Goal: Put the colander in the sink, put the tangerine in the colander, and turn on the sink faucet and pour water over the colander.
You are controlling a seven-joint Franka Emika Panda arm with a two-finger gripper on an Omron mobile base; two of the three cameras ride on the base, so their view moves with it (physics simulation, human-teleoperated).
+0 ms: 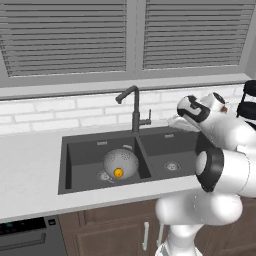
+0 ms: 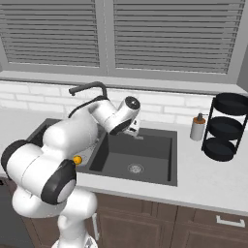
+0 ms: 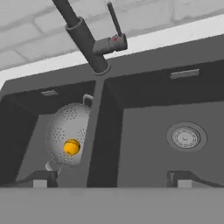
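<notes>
The colander [image 1: 120, 163] lies in the left basin of the sink [image 1: 165, 142], at the middle of the frame, with the tangerine [image 1: 118, 173] inside it. The sink faucet [image 1: 134, 109] stands behind the divider. The jaws [image 3: 111, 178] are wide open and hold nothing, low in the hand view

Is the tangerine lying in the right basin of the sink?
No, the tangerine sits inside the colander, which is in the left basin of the sink.
</notes>
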